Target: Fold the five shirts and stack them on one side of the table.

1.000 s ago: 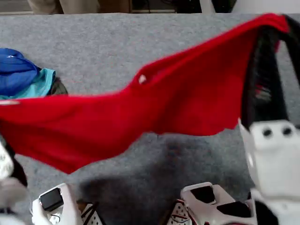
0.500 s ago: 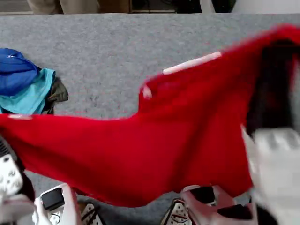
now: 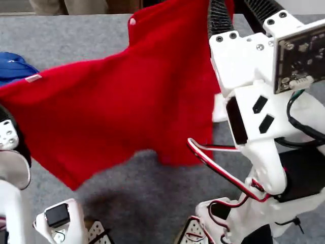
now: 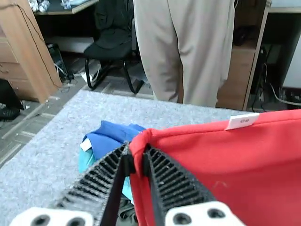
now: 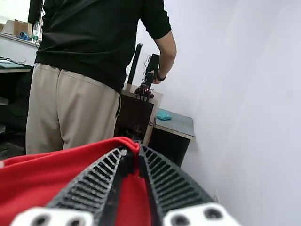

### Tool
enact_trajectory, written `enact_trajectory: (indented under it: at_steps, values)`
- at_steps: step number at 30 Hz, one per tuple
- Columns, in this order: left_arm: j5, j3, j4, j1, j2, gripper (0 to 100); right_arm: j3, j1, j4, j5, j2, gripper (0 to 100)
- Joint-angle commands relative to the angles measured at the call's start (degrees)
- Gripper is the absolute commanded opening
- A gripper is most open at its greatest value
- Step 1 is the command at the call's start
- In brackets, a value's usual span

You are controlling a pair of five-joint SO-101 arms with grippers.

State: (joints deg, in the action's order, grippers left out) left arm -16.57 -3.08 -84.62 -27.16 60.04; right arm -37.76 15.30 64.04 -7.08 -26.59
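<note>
High view over grey, carpet-like table (image 3: 91, 35). Left wrist view out past its far edge to wooden drawers (image 4: 21, 52), black chair (image 4: 110, 42) and cables on the floor; right wrist view toward white wall (image 5: 244, 94) and dark cabinet (image 5: 169, 141). Red shirt (image 3: 117, 107) off the table, spread in the air between both arms, white label (image 3: 33, 78) near the edge on the left arm's side. Left gripper (image 4: 136, 153) clenched on one red corner, above the table's left side. Right gripper (image 5: 133, 153) clamped on another corner, raised high near the far edge. Blue shirt (image 3: 12, 66) heaped at far left of the table, mostly behind the red one in the high view; from the left wrist, lying on turquoise cloth (image 4: 84, 162). White right arm (image 3: 254, 101) large in the foreground, blocking the table's right side; red fabric covering most of the middle. Arm base (image 3: 58, 221) at the near edge, another beside it on the right. Against one second ago: right-held corner swung from the far right in toward the centre and lowered slightly; shirt no longer stretched wide but hanging steeper; turquoise layer of the heap, open to the high view then, now covered; right arm far closer to the camera.
</note>
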Motion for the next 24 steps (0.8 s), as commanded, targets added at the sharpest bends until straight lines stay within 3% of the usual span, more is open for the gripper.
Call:
enact_trajectory:
  at_steps: [1,8,14,24]
  values:
    - [0.7,-4.0,-0.4,-0.1,0.0,2,0.2,0.7,-1.8,-0.1,-3.1,0.1]
    - [0.6,-18.0,-12.0,0.4,0.0,2,0.1,0.7,-0.5,-0.4,-12.4,0.1]
    - [0.7,-25.9,-15.7,0.4,0.0,2,0.3,0.8,0.5,-0.4,-19.1,0.1]
    - [1.1,-10.4,-12.7,0.5,-0.3,2,6.7,0.8,0.5,0.0,-11.9,0.1]
